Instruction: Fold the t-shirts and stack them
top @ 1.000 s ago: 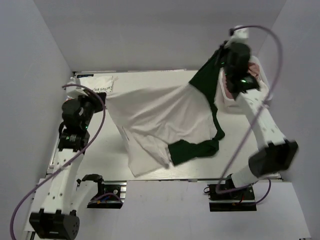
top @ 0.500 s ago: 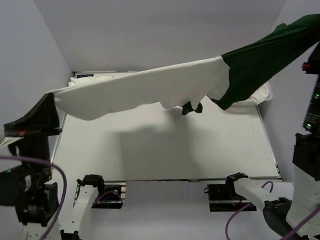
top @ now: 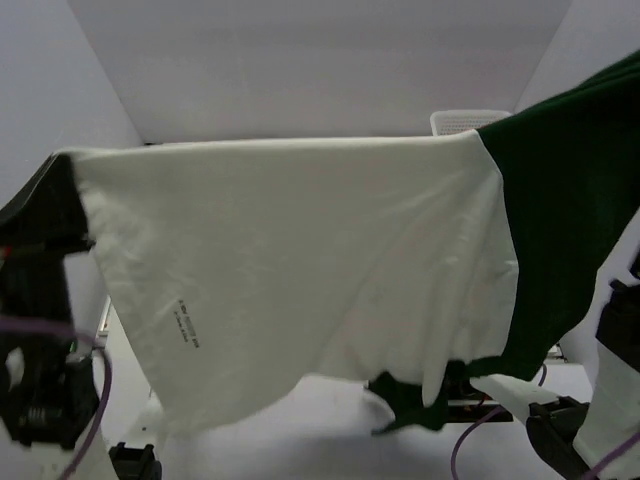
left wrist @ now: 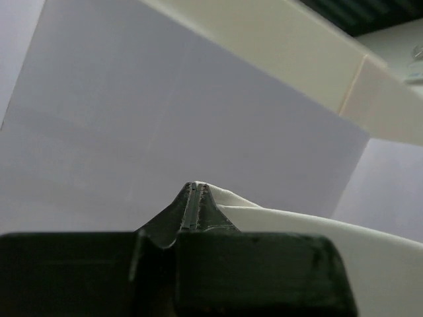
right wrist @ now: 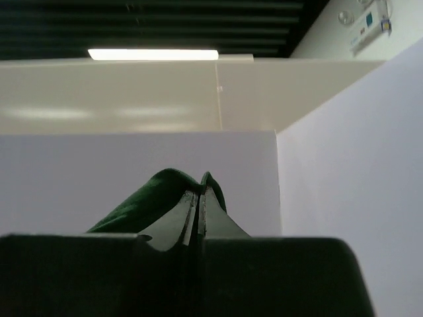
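Note:
A white t-shirt (top: 300,260) with dark green sleeves (top: 570,200) hangs spread out between both raised arms, filling most of the top view. My left gripper (top: 62,165) is shut on the shirt's upper left corner. In the left wrist view the left gripper (left wrist: 195,188) pinches white cloth (left wrist: 297,221) that runs off to the right. My right gripper (right wrist: 200,181) is shut on a fold of dark green cloth (right wrist: 152,188). In the top view that gripper is out of the frame, past the green sleeve at the upper right. No other t-shirt shows.
The rim of a white lattice basket (top: 468,121) shows above the shirt's top edge at the back right. The hanging shirt hides nearly all of the table. The right arm's lower links (top: 610,400) stand at the right edge.
Both arms have lifted the shirt off the table and pulled it apart. It now hangs flat and much closer to the top camera than half a second ago.

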Robot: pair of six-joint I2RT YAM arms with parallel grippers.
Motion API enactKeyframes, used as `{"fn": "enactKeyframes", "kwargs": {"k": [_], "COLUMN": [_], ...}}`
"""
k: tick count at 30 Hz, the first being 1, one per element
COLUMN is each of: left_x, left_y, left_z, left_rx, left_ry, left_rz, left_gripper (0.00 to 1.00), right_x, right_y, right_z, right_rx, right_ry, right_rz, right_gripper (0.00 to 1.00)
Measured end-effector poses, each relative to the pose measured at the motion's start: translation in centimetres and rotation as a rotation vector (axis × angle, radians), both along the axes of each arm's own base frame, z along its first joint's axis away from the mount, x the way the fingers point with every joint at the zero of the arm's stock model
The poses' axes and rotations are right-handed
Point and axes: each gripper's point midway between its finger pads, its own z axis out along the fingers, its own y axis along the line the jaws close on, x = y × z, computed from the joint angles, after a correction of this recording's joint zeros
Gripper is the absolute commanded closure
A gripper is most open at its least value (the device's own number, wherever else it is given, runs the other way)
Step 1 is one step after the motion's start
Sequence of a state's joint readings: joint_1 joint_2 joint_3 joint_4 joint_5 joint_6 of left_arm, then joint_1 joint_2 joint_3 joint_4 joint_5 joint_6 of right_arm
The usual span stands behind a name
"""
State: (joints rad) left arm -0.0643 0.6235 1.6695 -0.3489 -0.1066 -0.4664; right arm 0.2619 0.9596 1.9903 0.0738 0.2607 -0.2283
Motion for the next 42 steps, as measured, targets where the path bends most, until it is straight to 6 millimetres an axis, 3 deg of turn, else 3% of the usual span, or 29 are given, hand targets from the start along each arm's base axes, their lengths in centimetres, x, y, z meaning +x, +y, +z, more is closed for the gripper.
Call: {"fn": "enactKeyframes", "kwargs": {"k": [3, 5, 7, 9, 11, 12, 13, 14, 15, 16, 17, 18, 20, 22, 24, 26, 28, 32, 35, 38, 42], "left_x": [7.8, 14.8, 21.6, 28.0, 32.1, 33.6, 35.0, 36.0, 37.1, 38.1, 39.1, 40.0, 42.0, 43.2, 42.9, 42.6, 42.3, 40.8, 39.2, 37.8, 37.6], "left_y": [-0.6, -1.1, -1.6, -2.0, -2.4, -2.5, -2.6, -2.6, -2.7, -2.7, -2.8, -2.9, -3.0, -3.3, -3.5, -3.8, -4.4, -5.4, -6.3, -7.7, -9.6], "left_z": [-2.2, -6.5, -12.3, -19.7, -27.0, -30.0, -33.3, -35.7, -38.3, -40.4, -42.6, -44.6, -47.8, -50.7, -52.8, -53.2, -52.1, -49.6, -49.4, -51.1, -54.7], "left_rx": [0.017, 0.035, 0.056, 0.08, 0.1, 0.108, 0.119, 0.131, 0.14, 0.146, 0.146, 0.149, 0.155, 0.162, 0.167, 0.168, 0.169, 0.173, 0.18, 0.202, 0.239], "left_ry": [0.118, 0.255, 0.413, 0.59, 0.752, 0.816, 0.888, 0.94, 0.998, 1.042, 1.094, 1.146, 1.223, 1.286, 1.345, 1.359, 1.333, 1.271, 1.266, 1.313, 1.441], "left_rz": [-0.001, -0.001, -0.001, 0.0, -0.004, -0.006, -0.007, -0.008, -0.008, -0.009, -0.011, -0.013, -0.017, -0.03, -0.051, -0.069, -0.101, -0.16, -0.193, -0.235, -0.266], "left_gripper": [1.0, 1.0, 1.0, 1.0, 0.94, 0.88, 0.76, 0.34, 0.09, 0.0, 0.0, 0.0, 0.0, 0.0, 0.0, 0.0, 0.0, 0.0, 0.0, 0.0, 0.0], "right_x": [5.9, 12.6, 20.2, 28.0, 34.6, 37.6, 40.0, 41.7, 43.2, 44.2, 44.8, 45.3, 46.0, 46.5, 46.7, 46.3, 45.2, 39.9, 35.4, 32.2, 29.2], "right_y": [0.9, 2.3, 4.0, 5.9, 7.4, 8.1, 8.7, 9.1, 9.5, 9.9, 10.3, 10.8, 11.5, 12.3, 12.9, 13.4, 13.7, 13.3, 12.2, 10.7, 9.1], "right_z": [-2.2, -5.5, -10.6, -17.2, -25.4, -30.6, -35.6, -39.5, -43.3, -46.9, -49.5, -52.2, -56.1, -58.9, -60.5, -60.9, -60.5, -59.7, -60.8, -63.8, -69.2], "right_rx": [-0.011, -0.037, -0.085, -0.141, -0.201, -0.236, -0.269, -0.291, -0.312, -0.33, -0.339, -0.348, -0.353, -0.343, -0.324, -0.288, -0.232, -0.074, 0.044, 0.138, 0.194], "right_ry": [0.088, 0.196, 0.34, 0.499, 0.67, 0.773, 0.873, 0.948, 1.024, 1.091, 1.139, 1.188, 1.261, 1.335, 1.397, 1.436, 1.46, 1.511, 1.595, 1.719, 1.909], "right_rz": [-0.038, -0.068, -0.09, -0.099, -0.097, -0.091, -0.08, -0.068, -0.054, -0.034, -0.012, 0.016, 0.065, 0.11, 0.146, 0.183, 0.219, 0.258, 0.241, 0.169, 0.052], "right_gripper": [1.0, 1.0, 1.0, 1.0, 1.0, 1.0, 1.0, 1.0, 1.0, 0.89, 0.76, 0.48, 0.12, 0.1, 0.1, 0.1, 0.1, 0.1, 0.1, 0.1, 0.1]}}
